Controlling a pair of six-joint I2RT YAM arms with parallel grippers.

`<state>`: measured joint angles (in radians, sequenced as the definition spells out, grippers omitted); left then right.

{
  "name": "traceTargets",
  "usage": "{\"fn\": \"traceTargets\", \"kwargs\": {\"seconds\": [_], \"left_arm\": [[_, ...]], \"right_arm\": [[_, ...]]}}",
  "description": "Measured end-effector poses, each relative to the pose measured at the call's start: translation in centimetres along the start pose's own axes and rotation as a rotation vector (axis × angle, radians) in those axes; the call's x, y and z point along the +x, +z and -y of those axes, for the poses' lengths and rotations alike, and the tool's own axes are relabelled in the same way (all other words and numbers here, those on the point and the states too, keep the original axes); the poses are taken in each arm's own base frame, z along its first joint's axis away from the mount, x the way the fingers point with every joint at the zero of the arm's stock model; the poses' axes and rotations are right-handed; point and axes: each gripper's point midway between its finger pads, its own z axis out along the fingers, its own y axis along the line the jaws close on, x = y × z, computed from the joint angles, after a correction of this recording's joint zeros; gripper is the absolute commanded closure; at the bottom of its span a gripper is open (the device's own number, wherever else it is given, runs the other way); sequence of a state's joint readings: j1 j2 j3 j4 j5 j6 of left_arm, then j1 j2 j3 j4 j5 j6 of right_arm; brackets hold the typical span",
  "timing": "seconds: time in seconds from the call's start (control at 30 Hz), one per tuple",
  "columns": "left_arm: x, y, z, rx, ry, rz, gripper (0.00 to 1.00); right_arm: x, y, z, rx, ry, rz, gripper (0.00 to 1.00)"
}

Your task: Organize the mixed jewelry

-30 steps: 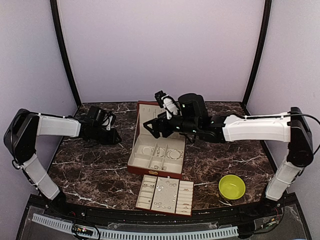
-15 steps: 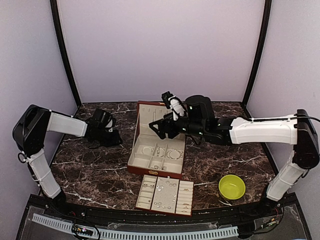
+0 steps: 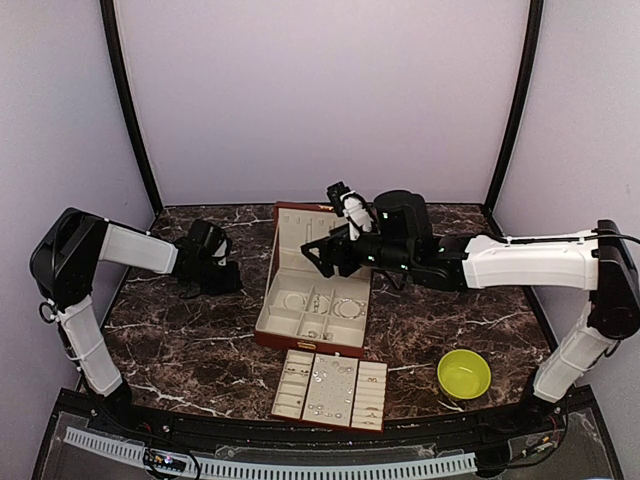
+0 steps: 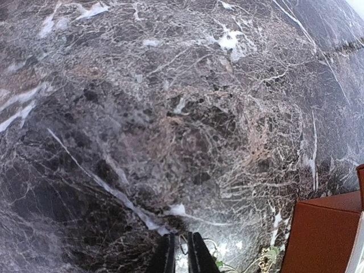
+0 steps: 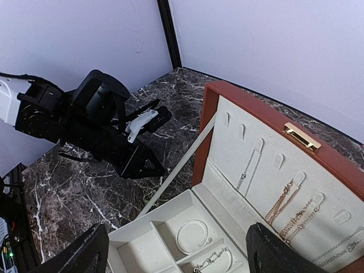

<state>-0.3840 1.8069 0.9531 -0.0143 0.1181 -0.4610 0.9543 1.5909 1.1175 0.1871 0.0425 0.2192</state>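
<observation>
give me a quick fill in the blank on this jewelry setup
The lid of the reddish-brown box is ___.
The right end effector hangs open over the ___.
The bowl sits on the ___ arm's side.
The left end effector is on the ___ side of the box.
Missing: open; box; right; left.

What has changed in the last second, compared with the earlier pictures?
The right tool, open, drew slightly to the right above the reddish-brown box with cream lining. The left arm's elbow swung inward; the left tool narrowed low over the dark marble table, grip unclear. Box, cream-lined compartment tray and yellow-green bowl stayed put.
</observation>
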Motion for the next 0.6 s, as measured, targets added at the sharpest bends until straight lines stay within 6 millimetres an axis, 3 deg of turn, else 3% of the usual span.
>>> {"fn": "traceTargets", "kwargs": {"seconds": [0.27, 0.37, 0.6], "left_arm": [[-0.35, 0.25, 0.10, 0.006, 0.002, 0.015, 0.93], [-0.49, 0.40, 0.24, 0.013, 0.002, 0.022, 1.00], [-0.60, 0.37, 0.60, 0.033, 0.017, 0.025, 1.00]], "right_arm": [[0.23, 0.01, 0.28, 0.013, 0.000, -0.003, 0.15], [0.29, 0.01, 0.41, 0.020, 0.000, -0.004, 0.15], [0.52, -0.42, 0.87, 0.042, 0.000, -0.004, 0.15]]}}
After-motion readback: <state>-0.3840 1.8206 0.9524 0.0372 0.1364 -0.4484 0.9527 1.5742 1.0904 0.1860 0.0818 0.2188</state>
